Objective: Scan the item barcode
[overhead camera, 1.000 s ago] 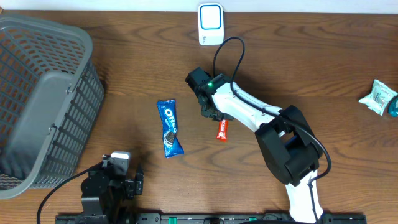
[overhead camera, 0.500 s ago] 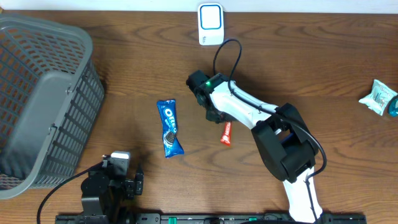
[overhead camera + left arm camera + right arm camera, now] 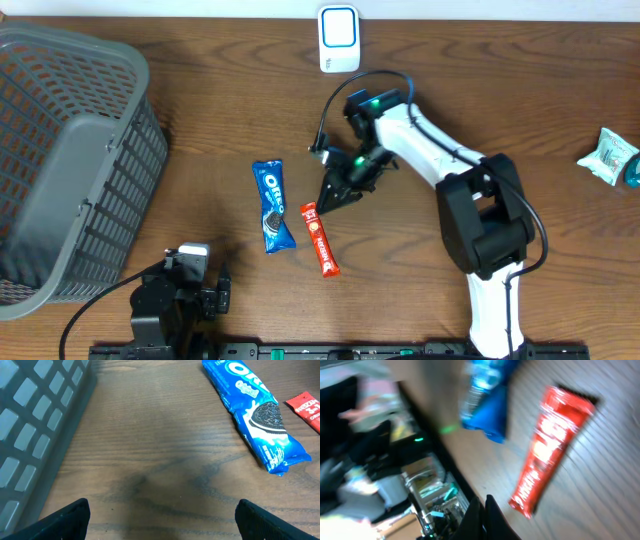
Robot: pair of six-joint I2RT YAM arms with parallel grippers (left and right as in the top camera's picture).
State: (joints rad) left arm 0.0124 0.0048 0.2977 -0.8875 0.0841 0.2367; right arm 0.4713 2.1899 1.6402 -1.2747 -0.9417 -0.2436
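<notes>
The brown wooden counter (image 3: 220, 130) carries a large grey plastic lattice basket (image 3: 80, 150) at its left side, which plays no part in the step and should be left alone. The white right arm (image 3: 430, 165) is reached over the middle of the counter, and its right end effector (image 3: 328, 196) is clenched with nothing visible between the fingers; in the blurred wrist view the tips are seen apart from any item. The left end effector (image 3: 162, 522) is parked low at the near edge, released wide and empty. A blue Oreo biscuit pack (image 3: 272, 205) lies flat left of centre, and a white rectangular barcode scanner (image 3: 338, 38) stands at the far edge, well apart from it. The item judged to be in hand, a slim red foil sachet (image 3: 320, 240), lies flat on the counter just beside the Oreo pack, its upper end just beyond the clenched tips, so it is not yet held. To do the step well, the fingers should be released first, lowered astride the sachet's narrow width near one end, and clenched firmly, since thin foil is likely to slip or fold; the printed face should then be kept clear of the fingers and presented squarely to the scanner's window, and the neighbouring pack should not be nudged
</notes>
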